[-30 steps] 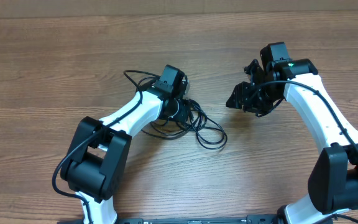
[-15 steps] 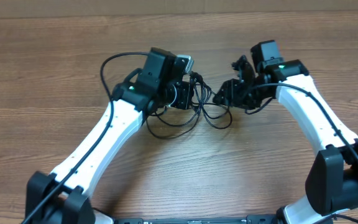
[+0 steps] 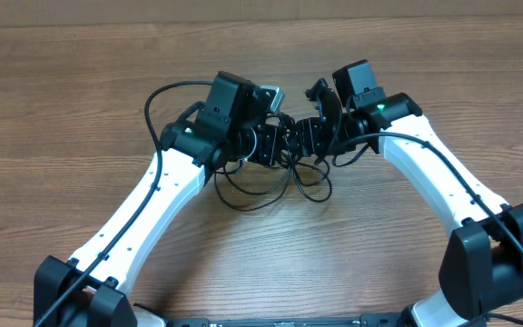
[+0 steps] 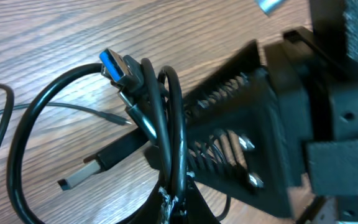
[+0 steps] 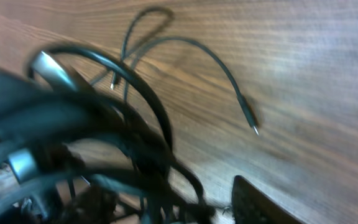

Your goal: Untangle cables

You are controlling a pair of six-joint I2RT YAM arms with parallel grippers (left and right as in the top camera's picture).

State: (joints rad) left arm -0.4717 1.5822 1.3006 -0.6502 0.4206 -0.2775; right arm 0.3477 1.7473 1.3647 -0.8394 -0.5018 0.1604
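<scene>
Two arms meet over the middle of the wooden table, and the overhead view alone shows that: the left gripper and the right gripper stand nose to nose, just beside each other, with the cables knotted between them and a few loose loops lying on the wood on the near side.

From above, the plugs and the grip are too small to make out. The left wrist view shows them. Several black cords rise from the bottom edge of that view, where the left jaws are closed together on them, and bend over in a hoop. At the top of the hoop sits a blue plug tip. A flat silver plug juts out lower down. The dark body of the right gripper fills the right side of that view, close behind the cords.

The right wrist view is blurred up close: dark cords crowd its lower left. Beyond them it shows two thin cord ends lying apart on the wood. The right jaws are apart, not clamped on the bundle.
</scene>
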